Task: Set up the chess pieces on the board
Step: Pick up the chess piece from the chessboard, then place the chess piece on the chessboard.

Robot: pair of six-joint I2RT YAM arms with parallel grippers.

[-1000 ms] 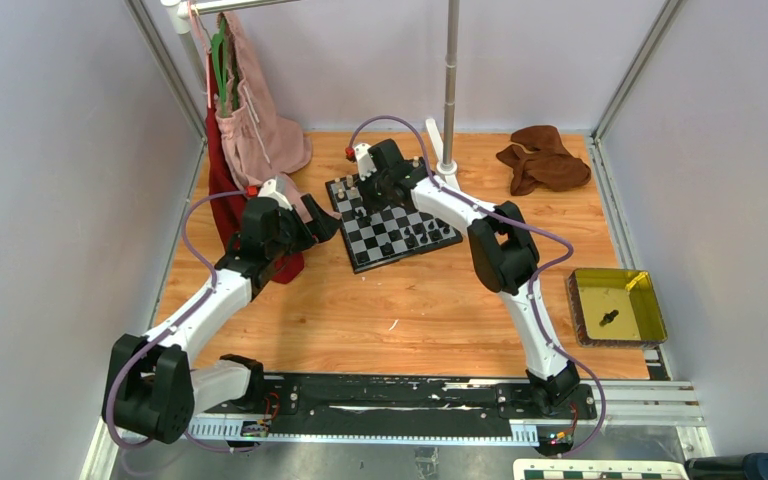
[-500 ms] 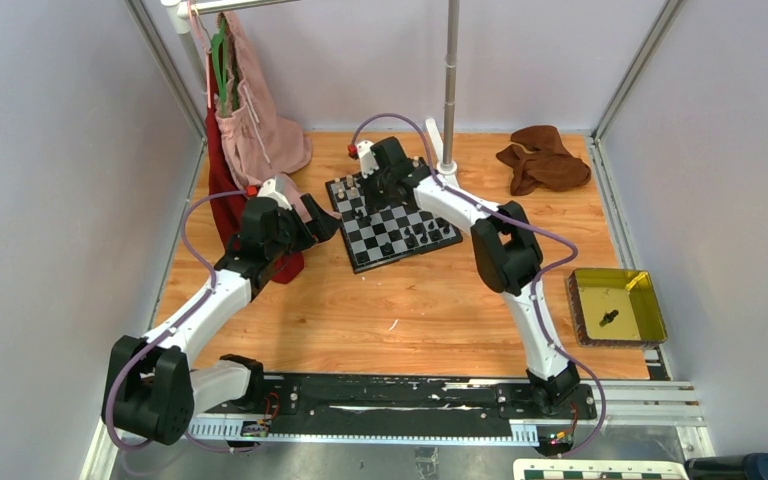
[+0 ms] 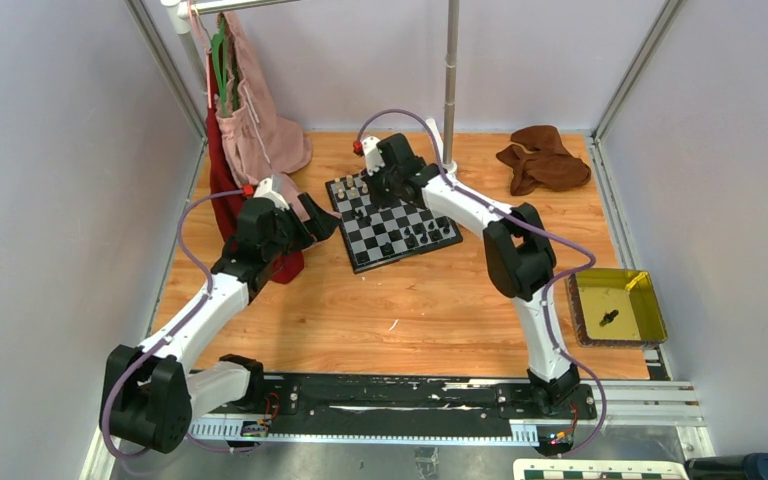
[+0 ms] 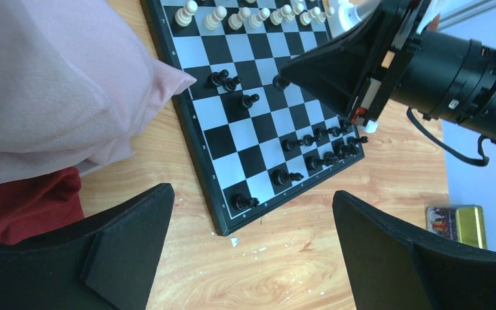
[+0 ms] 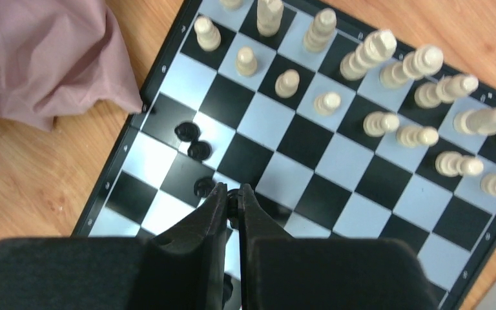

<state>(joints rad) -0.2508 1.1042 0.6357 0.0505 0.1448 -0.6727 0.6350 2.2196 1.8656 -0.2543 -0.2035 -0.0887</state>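
The board [image 3: 375, 240] lies tilted on the wooden table, also seen as board [image 4: 252, 161] and board [image 5: 310, 139]. Cream chess pieces [image 5: 374, 123] stand in two rows along its far side. Black chess pieces [image 4: 326, 152] crowd the near right edge, and others stand scattered, such as two black pieces [image 5: 192, 141] near the left border. My right gripper [image 5: 233, 190] hangs over the board's left part, shut on a small black piece pinched at its fingertips; the same right gripper [image 3: 375, 190] shows from above. My left gripper [image 4: 252, 197] is open over the table by the board's near corner.
A pink cloth [image 3: 260, 130] hangs at the back left over a red cloth [image 3: 225, 190], and its hem reaches the board's left edge [image 4: 168, 84]. A brown cloth [image 3: 542, 158] lies at the back right. A yellow tray [image 3: 572, 310] holds one dark piece. A metal pole [image 3: 449, 90] stands behind the board.
The right arm has shifted slightly to the right and farther back over the board, still shut on the black piece. The left arm has hardly moved.
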